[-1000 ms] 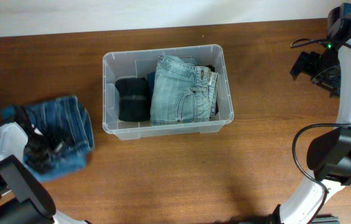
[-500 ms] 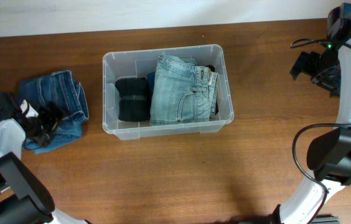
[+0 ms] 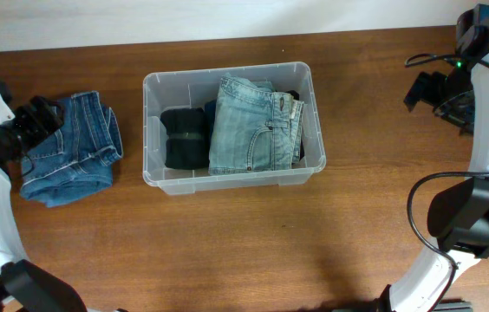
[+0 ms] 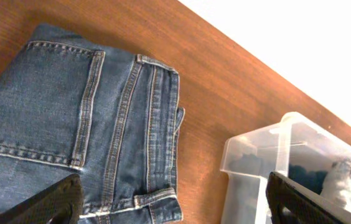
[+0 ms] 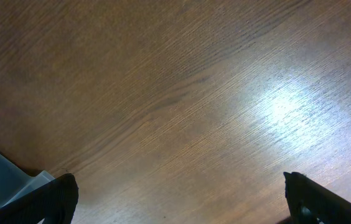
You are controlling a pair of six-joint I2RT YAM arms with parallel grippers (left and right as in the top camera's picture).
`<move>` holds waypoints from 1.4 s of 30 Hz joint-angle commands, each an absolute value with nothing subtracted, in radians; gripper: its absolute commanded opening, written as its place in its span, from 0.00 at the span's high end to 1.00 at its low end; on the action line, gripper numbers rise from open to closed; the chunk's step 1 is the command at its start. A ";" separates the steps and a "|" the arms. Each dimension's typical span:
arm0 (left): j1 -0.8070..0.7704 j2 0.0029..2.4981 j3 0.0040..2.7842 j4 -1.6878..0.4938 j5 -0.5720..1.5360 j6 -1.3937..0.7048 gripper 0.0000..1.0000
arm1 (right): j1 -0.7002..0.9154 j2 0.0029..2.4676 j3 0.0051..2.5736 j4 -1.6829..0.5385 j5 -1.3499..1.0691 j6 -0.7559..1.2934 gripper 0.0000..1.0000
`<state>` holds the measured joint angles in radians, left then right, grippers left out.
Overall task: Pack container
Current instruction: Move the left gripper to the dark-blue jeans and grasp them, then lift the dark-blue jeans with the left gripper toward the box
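The clear plastic container [image 3: 152, 130] stands mid-table and holds folded light blue jeans [image 3: 253, 126] and a black garment [image 3: 185, 139]; its corner shows in the left wrist view [image 4: 250, 162]. Folded dark blue jeans [image 3: 71, 152] lie on the table left of it, also in the left wrist view [image 4: 82, 118]. My left gripper [image 3: 36, 117] is open and empty at the jeans' far left edge, above them. My right gripper [image 3: 431, 91] is open and empty over bare table at the far right.
The wooden table [image 3: 244, 251] ends at a white wall along the back. The right arm's base and cables [image 3: 466, 217] stand at the right edge. A corner of the container shows in the right wrist view [image 5: 1, 180].
My left gripper has moved from the front left toward the back, and the dark jeans now lie spread flatter and farther back, free of the gripper. The right arm has not moved.
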<state>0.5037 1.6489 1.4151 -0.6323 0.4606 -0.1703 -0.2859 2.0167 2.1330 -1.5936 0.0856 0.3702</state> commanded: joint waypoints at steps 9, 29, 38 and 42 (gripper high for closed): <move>0.596 1.708 1.415 -0.622 0.292 0.017 0.07 | -0.289 2.019 2.131 -1.595 0.087 0.382 0.02; 0.717 2.027 1.415 -0.603 0.422 0.107 0.07 | -0.289 2.019 2.131 -1.595 0.087 0.383 0.02; 0.716 2.103 1.415 -0.595 0.438 0.107 0.07 | -0.289 2.019 2.131 -1.595 0.087 0.382 0.01; 0.716 2.147 1.415 -0.591 0.511 0.108 0.07 | -0.289 2.019 2.131 -1.595 0.087 0.382 0.01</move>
